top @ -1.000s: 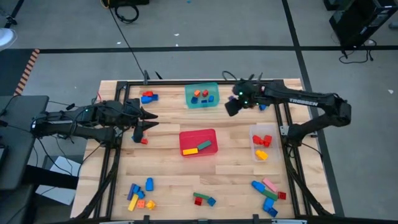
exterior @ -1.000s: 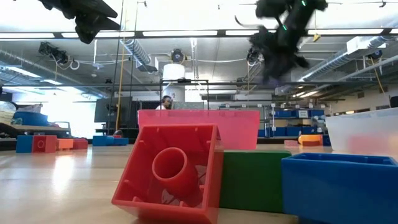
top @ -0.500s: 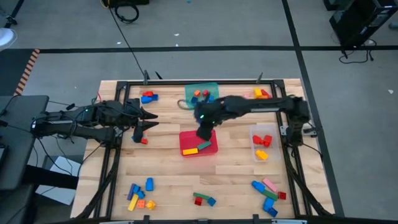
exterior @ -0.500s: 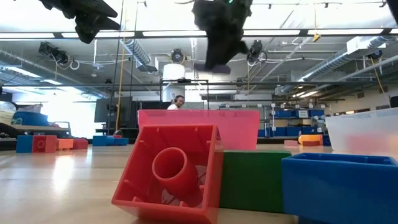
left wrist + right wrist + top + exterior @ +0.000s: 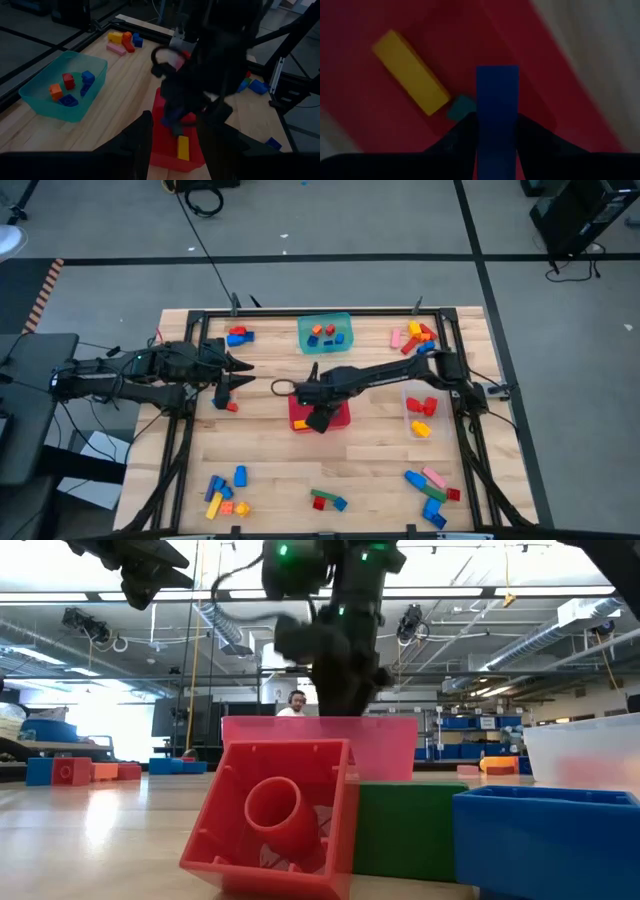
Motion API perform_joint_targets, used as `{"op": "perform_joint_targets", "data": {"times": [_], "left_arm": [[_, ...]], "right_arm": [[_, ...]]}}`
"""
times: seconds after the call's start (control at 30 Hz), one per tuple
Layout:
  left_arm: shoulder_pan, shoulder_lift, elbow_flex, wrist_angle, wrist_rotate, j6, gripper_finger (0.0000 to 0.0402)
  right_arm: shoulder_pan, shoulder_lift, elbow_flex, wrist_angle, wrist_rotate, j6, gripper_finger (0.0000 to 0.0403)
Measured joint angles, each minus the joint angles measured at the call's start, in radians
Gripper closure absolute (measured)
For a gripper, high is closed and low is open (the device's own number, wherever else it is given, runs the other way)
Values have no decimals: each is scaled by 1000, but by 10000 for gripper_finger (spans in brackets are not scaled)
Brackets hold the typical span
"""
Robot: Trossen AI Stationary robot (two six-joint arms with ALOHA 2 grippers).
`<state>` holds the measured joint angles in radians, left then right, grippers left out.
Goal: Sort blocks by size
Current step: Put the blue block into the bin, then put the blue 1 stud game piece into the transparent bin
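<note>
My right gripper point(image 5: 318, 418) is over the red tub point(image 5: 340, 398) in the middle of the table, shut on a blue block point(image 5: 497, 95). The tub holds a yellow bar point(image 5: 410, 82) and a teal block point(image 5: 462, 107). It also shows in the low view point(image 5: 335, 690), just above the pink tub wall. My left gripper point(image 5: 243, 375) is open and empty, held above the table's left side; a small red block point(image 5: 231, 407) lies on the wood near it. Loose blocks lie in several heaps, near left point(image 5: 225, 492) and near right point(image 5: 430, 485) among them. My right gripper pinches the blue block's two long sides point(image 5: 481, 125) between its two fingers point(image 5: 462, 137). The fingers point down into the red tub and lie across the block, whose free end point(image 5: 497, 72) sticks out to one side. The block is level over the tub's floor, beside the yellow bar.
A teal tub point(image 5: 325, 345) with several small blocks stands at the far middle. A clear tub point(image 5: 420, 392) with red and orange blocks stands at the right. More heaps lie far left point(image 5: 238, 336), far right point(image 5: 415, 335) and near middle point(image 5: 325, 500). A black frame borders the table.
My right gripper has swung from the table's far right, past the teal tub, toward the left and the near edge. It now stands over the red tub and has gone down toward it.
</note>
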<state>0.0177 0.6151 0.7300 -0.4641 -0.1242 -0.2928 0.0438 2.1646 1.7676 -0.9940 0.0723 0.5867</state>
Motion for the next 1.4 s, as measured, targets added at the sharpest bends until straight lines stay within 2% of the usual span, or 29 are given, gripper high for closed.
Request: {"op": "perform_joint_targets", "data": {"times": [0.23, 0.43, 0.73, 0.83, 1.0, 1.2, 1.4], "left_arm": [[0, 0, 0, 0, -2, 0, 243], [0, 0, 0, -1, -2, 0, 243], [0, 0, 0, -4, -2, 0, 243], [0, 0, 0, -4, -2, 16, 243], [-1, 0, 0, -4, 1, 77, 243], [-1, 0, 0, -3, 1, 58, 243], [-1, 0, 0, -4, 1, 54, 243]], "right_arm": [[6, 1, 0, 59, -47, 49, 228], [4, -48, 1, 80, -42, 39, 219], [36, -241, 0, -108, 100, 70, 230], [110, -330, 0, -187, 161, 117, 231], [297, -461, -30, -282, 247, 261, 229], [529, -546, -113, -369, 262, 530, 224], [706, -548, -229, -388, 216, 794, 182]]}}
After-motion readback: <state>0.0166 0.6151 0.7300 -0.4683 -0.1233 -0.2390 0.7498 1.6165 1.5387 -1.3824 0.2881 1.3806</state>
